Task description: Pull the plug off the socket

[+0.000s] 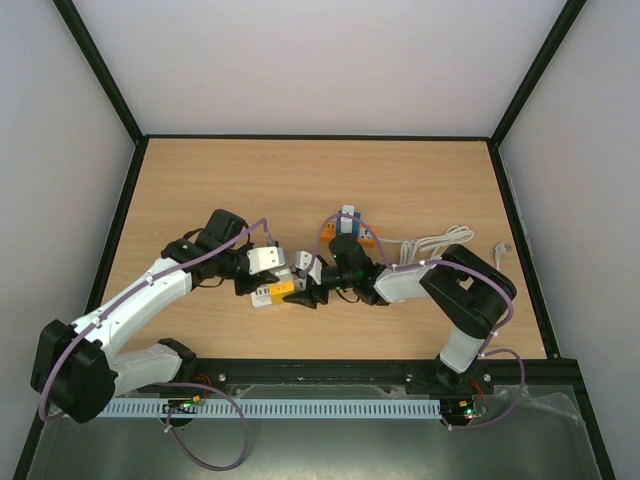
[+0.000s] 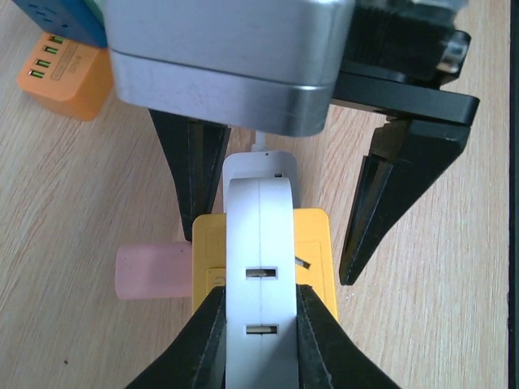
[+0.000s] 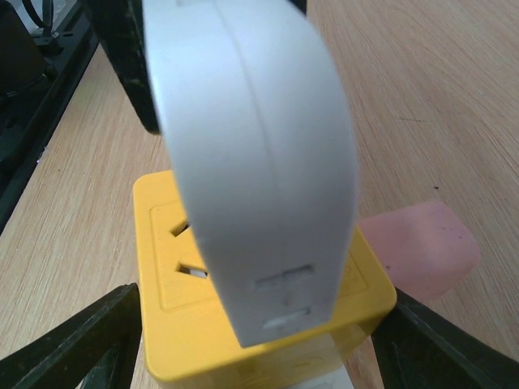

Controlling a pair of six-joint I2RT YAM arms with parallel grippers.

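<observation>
Closest to you, your left gripper [image 2: 259, 318] has its jaws clamped on the white plug [image 2: 259, 231], low on its flat sides, likely so you can draw it straight out. The plug stands in the yellow socket [image 2: 315, 243] on the tabletop [image 1: 250, 180], near its middle. Your right gripper [image 2: 274, 256] faces in from the other side, jaws wide and straddling the socket, probably to pin it down while you pull. They haven't closed on it, and you can't tell whether either jaw touches it. A pink block [image 2: 150, 271] lies against the socket's side.

Farther off sit an orange socket [image 2: 65, 77] and a blue one [image 2: 61, 20], cut off by the frame. The plug's pins are hidden, so its depth is unclear.
</observation>
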